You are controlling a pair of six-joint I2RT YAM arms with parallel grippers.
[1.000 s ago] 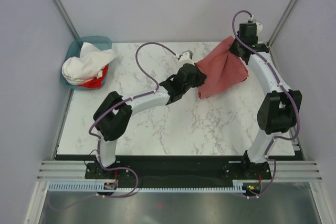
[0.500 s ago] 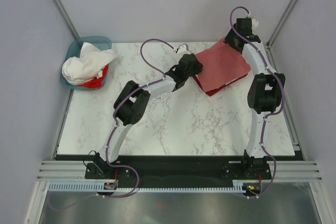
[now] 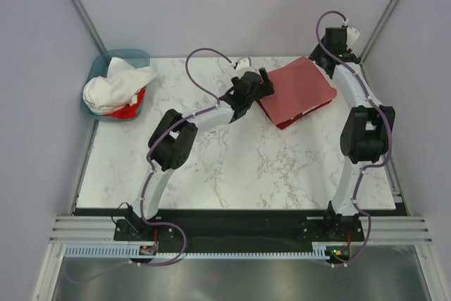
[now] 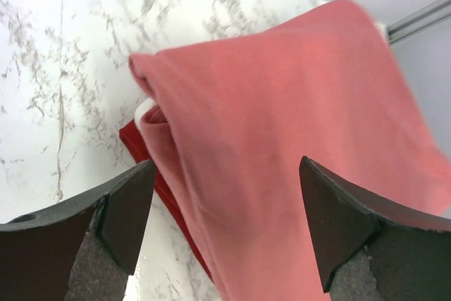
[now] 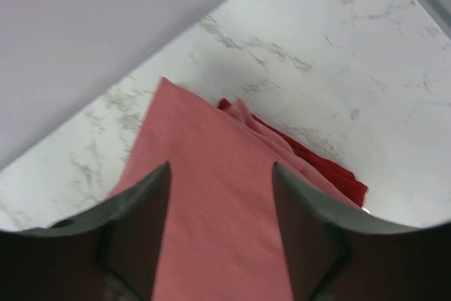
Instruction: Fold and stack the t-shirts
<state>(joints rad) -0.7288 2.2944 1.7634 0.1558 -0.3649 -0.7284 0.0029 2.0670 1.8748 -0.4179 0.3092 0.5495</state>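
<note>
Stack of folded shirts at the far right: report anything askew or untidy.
The salmon t-shirt sits slightly off the dark red t-shirt beneath it. The red edge sticks out along one side, and the salmon shirt's folded edge is bunched at that corner. Nothing else stands out.

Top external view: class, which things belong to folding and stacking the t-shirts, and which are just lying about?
Belong to the job:
salmon t-shirt, folded on top
dark red t-shirt, beneath it
white t-shirts and red t-shirt, heaped far left

Just lying about:
teal basket, holding that heap
marble table
</note>
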